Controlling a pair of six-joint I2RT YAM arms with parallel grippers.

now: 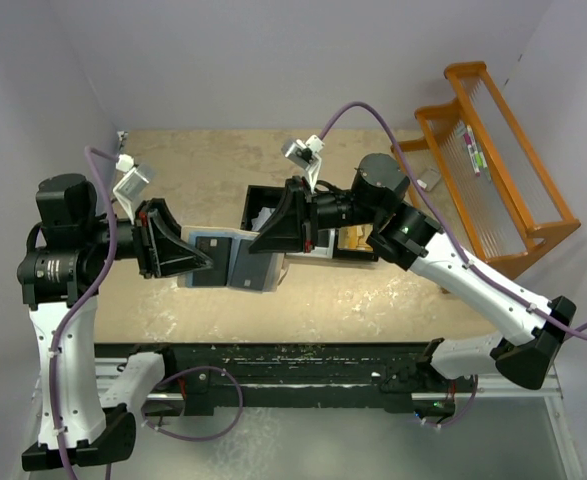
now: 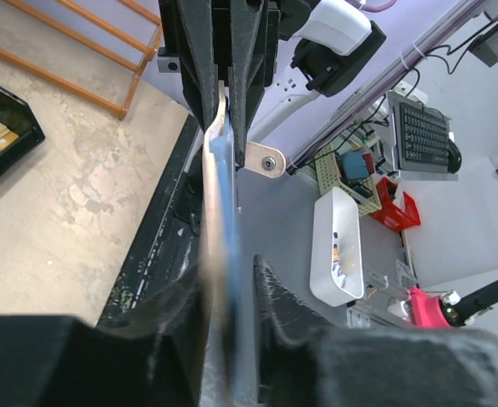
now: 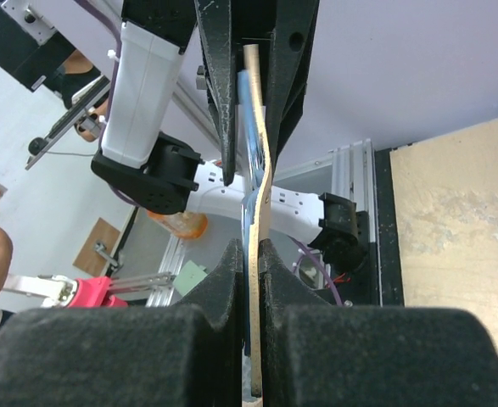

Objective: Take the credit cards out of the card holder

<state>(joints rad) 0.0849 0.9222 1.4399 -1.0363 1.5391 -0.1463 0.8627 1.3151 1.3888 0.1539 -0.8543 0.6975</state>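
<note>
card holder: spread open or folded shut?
Spread open: in the top view the card holder shows two panels side by side, inside up; the right gripper pinches one edge.

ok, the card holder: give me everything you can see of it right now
The card holder is a flat folding wallet, spread open, pale blue-grey inside facing up, with a dark rectangle on its left half, card or pocket unclear. Edge-on in the wrist views it shows a thin tan outer layer, slightly bowed. It spans between the arms over the table, apparently lifted. The right gripper is shut on its right end; its left end sits inside the left gripper, grip unclear.
</note>
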